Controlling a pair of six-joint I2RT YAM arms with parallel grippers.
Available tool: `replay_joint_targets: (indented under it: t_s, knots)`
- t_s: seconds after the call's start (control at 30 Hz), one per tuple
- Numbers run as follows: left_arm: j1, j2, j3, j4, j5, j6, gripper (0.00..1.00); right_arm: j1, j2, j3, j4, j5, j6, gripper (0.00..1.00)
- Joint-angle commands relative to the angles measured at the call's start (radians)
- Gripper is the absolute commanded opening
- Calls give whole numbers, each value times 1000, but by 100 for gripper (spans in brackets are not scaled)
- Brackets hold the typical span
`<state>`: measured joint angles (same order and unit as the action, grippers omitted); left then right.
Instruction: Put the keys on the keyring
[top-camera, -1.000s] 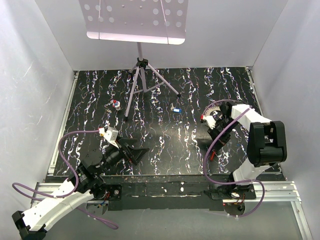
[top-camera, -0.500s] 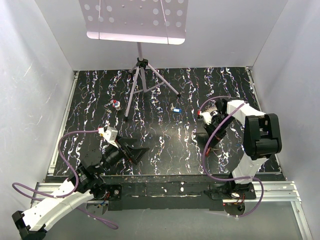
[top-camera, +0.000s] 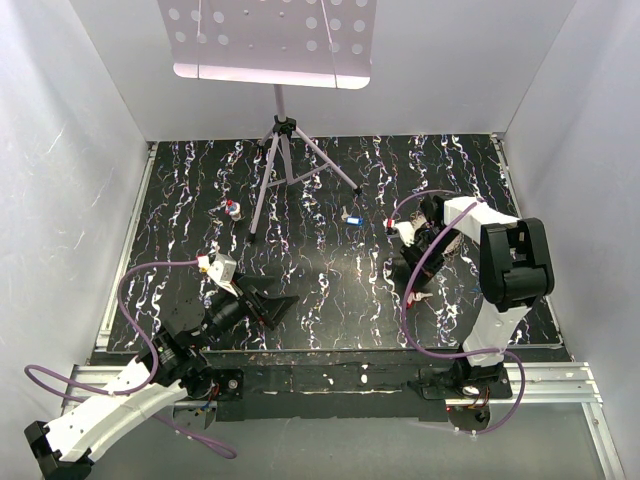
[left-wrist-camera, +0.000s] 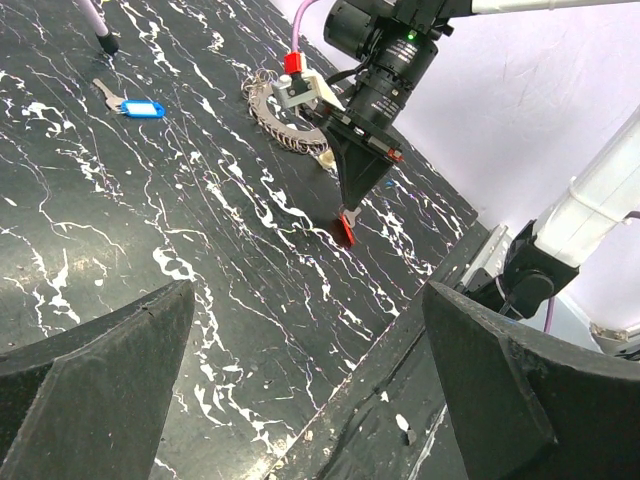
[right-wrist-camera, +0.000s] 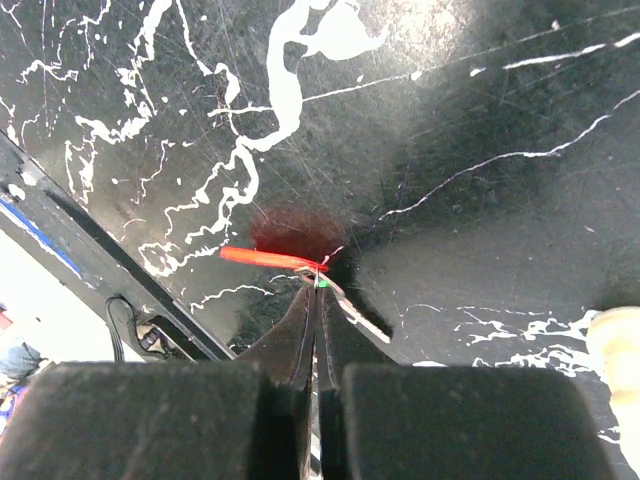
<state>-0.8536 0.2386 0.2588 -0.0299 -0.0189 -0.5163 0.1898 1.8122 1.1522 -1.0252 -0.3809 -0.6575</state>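
Note:
My right gripper (right-wrist-camera: 318, 285) is shut on a small red-headed key (right-wrist-camera: 270, 258), holding it just above the black marbled table; its metal blade (right-wrist-camera: 358, 318) sticks out to the right of the tips. The left wrist view shows the same gripper (left-wrist-camera: 350, 205) pointing down with the red key (left-wrist-camera: 346, 228) at its tip. The toothed grey keyring (left-wrist-camera: 272, 108) lies on the table right behind it. A blue key (top-camera: 352, 219) lies mid-table and a red-and-white object (top-camera: 232, 209) at the left. My left gripper (top-camera: 282, 310) is held up at the near left, open and holding nothing.
A music stand's tripod (top-camera: 285, 165) stands at the back centre, one foot (left-wrist-camera: 100, 35) near the blue key (left-wrist-camera: 140, 107). A cream piece (right-wrist-camera: 615, 340) lies right of my right gripper. White walls close three sides; the table's near edge (left-wrist-camera: 400, 330) is close to the left gripper.
The right arm has swung to the left, carrying the red key with it, jaws still shut. The left arm has stayed still.

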Motion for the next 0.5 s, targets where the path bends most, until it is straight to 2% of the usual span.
replay_joint_targets:
  t_s: [0.0, 0.47]
  knots:
    - [4, 5, -3, 2, -12, 13, 98, 11, 16, 37, 10, -19, 16, 1]
    - [2, 4, 0, 4, -12, 16, 98, 20, 6, 32, 36, -46, 58, 1]
